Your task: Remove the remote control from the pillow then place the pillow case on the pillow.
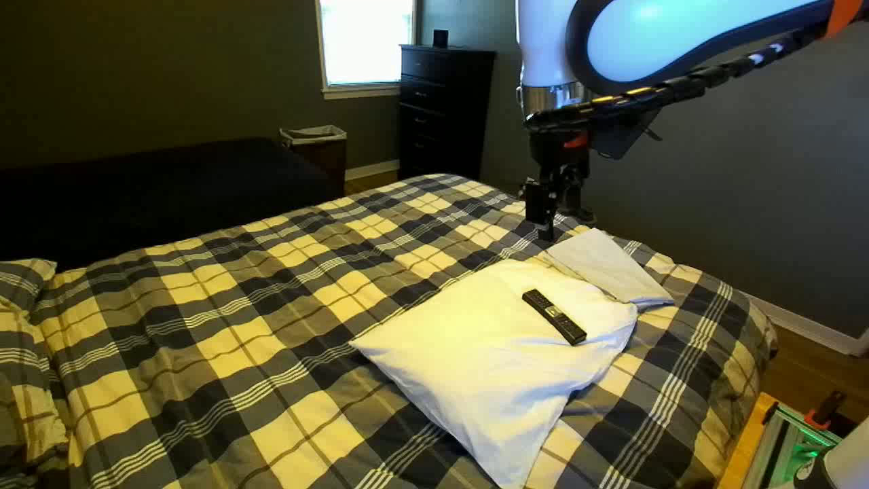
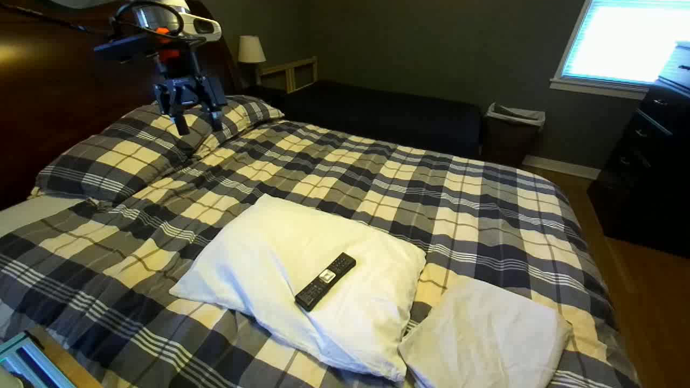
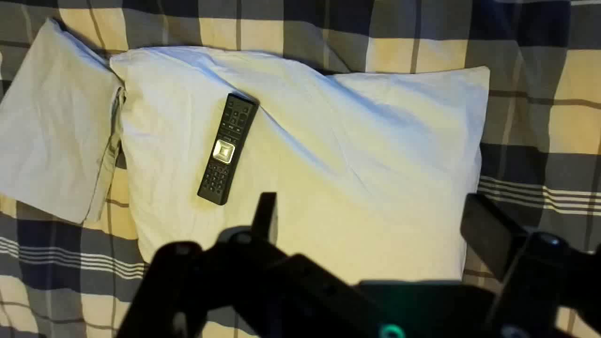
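The black remote control lies on top of the white pillow in both exterior views: remote [image 1: 553,317] [image 2: 325,281], pillow [image 1: 448,339] [image 2: 253,248]. The folded off-white pillow case [image 1: 607,265] [image 2: 490,334] lies on the bed against one short end of the pillow. My gripper [image 1: 563,225] [image 2: 199,125] hangs in the air above the bed, pointing down, open and empty. In the wrist view, the fingers of the gripper [image 3: 371,206] are wide apart over the pillow [image 3: 375,159]. The remote [image 3: 227,150] is left of and beyond the fingers; the pillow case [image 3: 51,122] is farther left.
A plaid comforter [image 1: 224,339] covers the bed. Plaid pillows [image 2: 129,145] and a dark headboard [image 2: 32,81] stand at the bed's head. A wood-edged platform [image 1: 747,441] adjoins the bed's near side. A dark dresser [image 1: 445,102] and a hamper [image 1: 316,146] stand beyond.
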Tool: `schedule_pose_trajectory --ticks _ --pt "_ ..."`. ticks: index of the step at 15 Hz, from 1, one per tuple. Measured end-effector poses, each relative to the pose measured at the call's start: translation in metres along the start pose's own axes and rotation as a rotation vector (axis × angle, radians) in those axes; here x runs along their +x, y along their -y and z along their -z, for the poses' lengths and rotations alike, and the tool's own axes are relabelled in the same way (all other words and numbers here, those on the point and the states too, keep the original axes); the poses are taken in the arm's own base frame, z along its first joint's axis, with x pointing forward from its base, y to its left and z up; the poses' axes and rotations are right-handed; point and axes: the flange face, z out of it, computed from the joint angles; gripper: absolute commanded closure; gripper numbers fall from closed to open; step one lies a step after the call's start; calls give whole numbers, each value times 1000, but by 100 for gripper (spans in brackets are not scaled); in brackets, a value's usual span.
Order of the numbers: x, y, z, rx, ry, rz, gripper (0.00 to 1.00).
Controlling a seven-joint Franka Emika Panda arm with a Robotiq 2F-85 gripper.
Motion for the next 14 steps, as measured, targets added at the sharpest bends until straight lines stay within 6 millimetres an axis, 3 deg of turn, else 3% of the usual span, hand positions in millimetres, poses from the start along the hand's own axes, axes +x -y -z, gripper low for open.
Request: schedule_pose_trajectory --ticks 4,7,9,14 --pt "0 -1 -1 2 2 -2 0" --pt "6 -16 -22 -21 20 -14 0" --pt "13 -35 -52 -55 -6 -23 0" --pt "16 -76 -149 -34 -121 -67 0"
